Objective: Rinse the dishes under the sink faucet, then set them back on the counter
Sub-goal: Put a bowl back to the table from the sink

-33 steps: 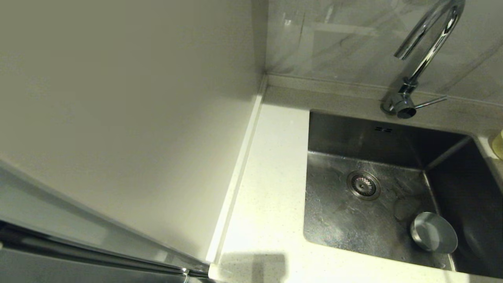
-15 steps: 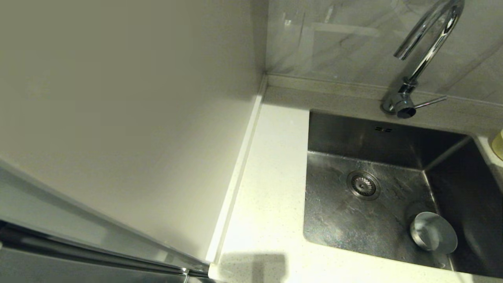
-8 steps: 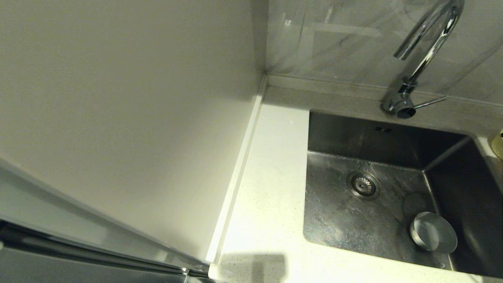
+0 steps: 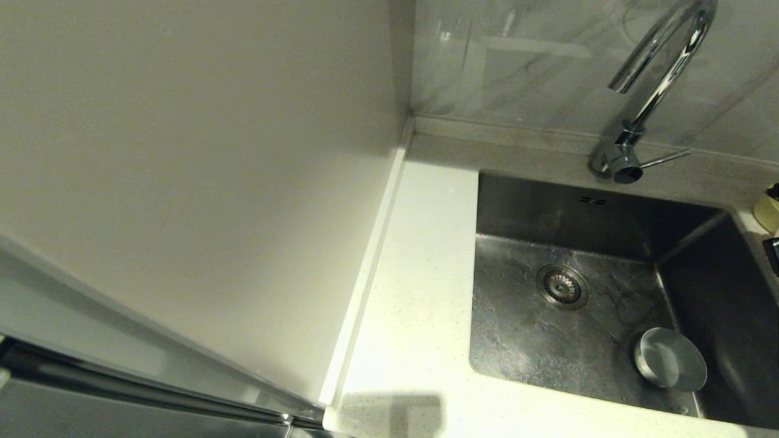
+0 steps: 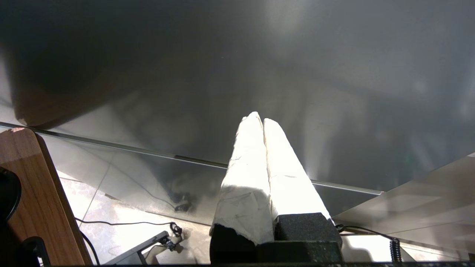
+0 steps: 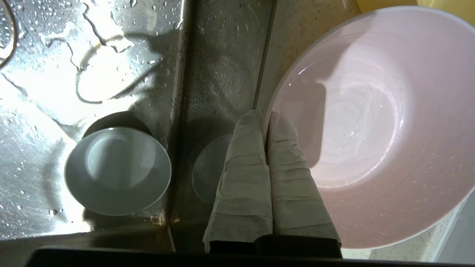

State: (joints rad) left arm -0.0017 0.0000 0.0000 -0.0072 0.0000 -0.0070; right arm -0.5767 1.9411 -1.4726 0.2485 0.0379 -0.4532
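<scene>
Your right gripper [image 6: 265, 116] has its wrapped fingers pinched onto the rim of the pale pink bowl [image 6: 371, 122], one finger inside the rim and one outside, with the bowl over the counter [image 6: 297, 33] at the right edge of the sink [image 4: 529, 340]. A sliver of the yellow bowl [image 6: 386, 3] shows just beyond the pink one, and from the head camera you see it at the far right edge, on the counter beside the sink. The grey-blue bowl [image 4: 669, 359] sits upright on the wet sink floor in the near right corner, well apart from the drain strainer [image 4: 562, 286]. The faucet [image 4: 645, 91] stands at the far rim with its spout arching over the basin and its lever [image 4: 663, 159] pointing right. Your left gripper [image 5: 259, 118] is parked down low away from the sink, its fingers pressed together on nothing, facing a grey metal panel [image 5: 237, 74].
</scene>
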